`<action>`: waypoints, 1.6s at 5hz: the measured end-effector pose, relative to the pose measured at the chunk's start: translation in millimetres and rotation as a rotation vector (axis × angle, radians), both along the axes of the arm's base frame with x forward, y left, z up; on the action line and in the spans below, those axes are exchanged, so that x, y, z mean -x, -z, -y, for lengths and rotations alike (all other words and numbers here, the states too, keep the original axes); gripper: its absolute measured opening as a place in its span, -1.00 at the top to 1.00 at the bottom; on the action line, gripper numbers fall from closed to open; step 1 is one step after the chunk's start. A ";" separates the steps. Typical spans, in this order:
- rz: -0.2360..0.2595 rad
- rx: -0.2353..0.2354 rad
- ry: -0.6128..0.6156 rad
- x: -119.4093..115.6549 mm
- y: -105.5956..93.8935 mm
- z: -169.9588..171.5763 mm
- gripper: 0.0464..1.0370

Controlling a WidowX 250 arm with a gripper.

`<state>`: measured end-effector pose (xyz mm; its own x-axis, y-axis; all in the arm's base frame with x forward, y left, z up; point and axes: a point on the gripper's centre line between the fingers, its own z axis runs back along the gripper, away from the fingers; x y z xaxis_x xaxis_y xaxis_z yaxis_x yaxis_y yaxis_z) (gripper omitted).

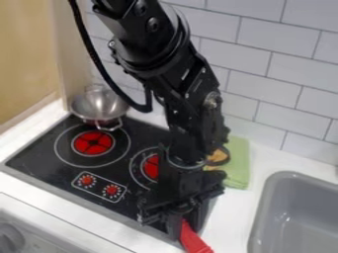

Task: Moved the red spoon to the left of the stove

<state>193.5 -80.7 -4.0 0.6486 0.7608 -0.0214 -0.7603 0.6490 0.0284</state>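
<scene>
White table [27,129] left of the black flat stove [41,149] is the target; the spoon should land gently there, away from the silver metal pot [99,105]. White marks ring two red knobs [87,180]. At the stove's front right corner, the black gripper's [186,230] jaws appear closed on the red spoon [193,242]: lift before swinging left.

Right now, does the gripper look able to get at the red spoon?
Most likely yes: the gripper is right at the red spoon, by the near edge of the stove, with nothing visible between them. Whether it already has hold, I can't tell.
</scene>
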 end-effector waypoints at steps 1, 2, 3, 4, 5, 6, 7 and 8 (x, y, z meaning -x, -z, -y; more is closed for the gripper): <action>-0.030 -0.019 0.019 7.9 -1.2 -7.3 0.49; -0.061 -0.019 0.013 13.4 -11.3 -13.3 0.52; -0.093 -0.008 -0.015 15.4 -20.2 -24.2 0.52; -0.075 0.013 -0.030 6.7 -30.6 -33.4 0.52; -0.041 0.025 -0.125 -0.7 -37.6 -67.1 0.52; -0.049 0.034 -0.246 6.7 -33.9 -106.4 0.52; -0.078 0.009 -0.328 14.7 -28.6 -135.1 0.52; -0.092 -0.012 -0.379 14.3 -20.0 -164.8 0.52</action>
